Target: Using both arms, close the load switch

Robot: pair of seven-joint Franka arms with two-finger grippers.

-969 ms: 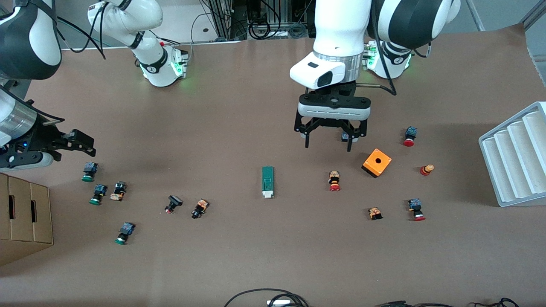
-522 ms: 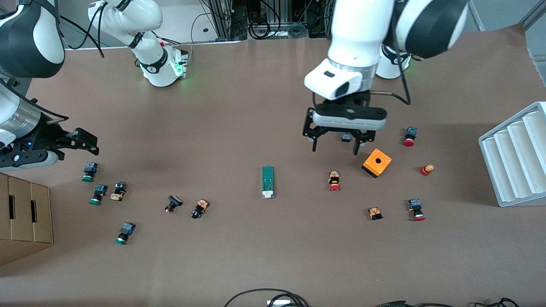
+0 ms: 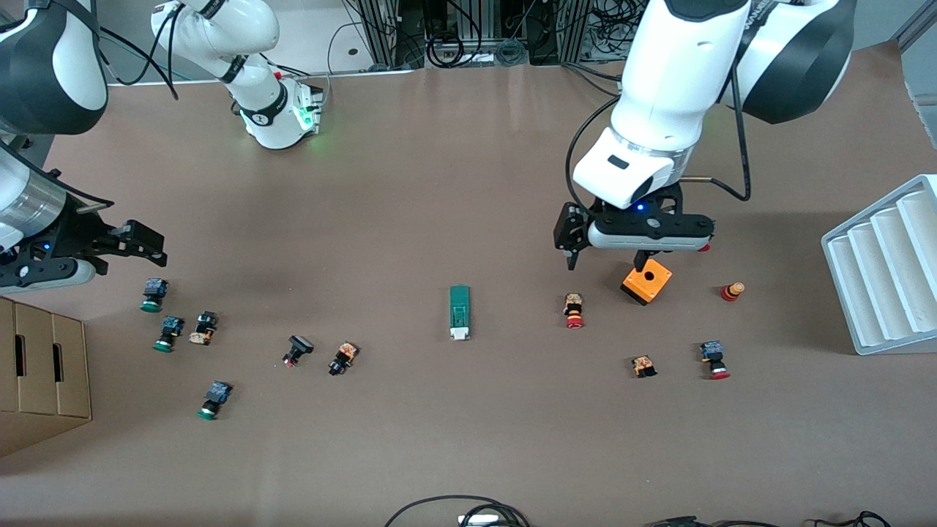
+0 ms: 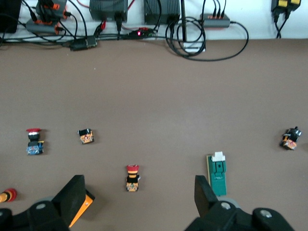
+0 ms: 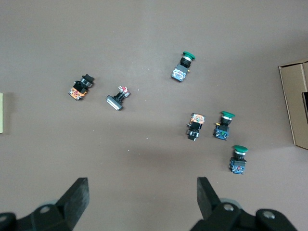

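The load switch (image 3: 459, 312) is a narrow green block with a white end, lying flat mid-table; it also shows in the left wrist view (image 4: 219, 174). My left gripper (image 3: 606, 261) hangs open over the table beside the orange cube box (image 3: 647, 284), toward the left arm's end from the switch. In its own view the left gripper (image 4: 138, 190) has nothing between its fingers, with a red-capped button (image 4: 132, 177) on the table below. My right gripper (image 3: 150, 247) waits open over the right arm's end of the table, and its own view (image 5: 142, 190) shows small buttons on the table underneath.
Small red-capped buttons (image 3: 574, 310) lie around the orange box. Green-capped buttons (image 3: 152, 294) lie below the right gripper. A cardboard box (image 3: 44, 373) stands at the right arm's end and a white ribbed rack (image 3: 886, 271) at the left arm's end. Cables (image 3: 457, 512) lie at the near edge.
The left arm has swung toward its own end of the table and come lower, now beside the orange box. The right gripper has barely moved. Both stay open.
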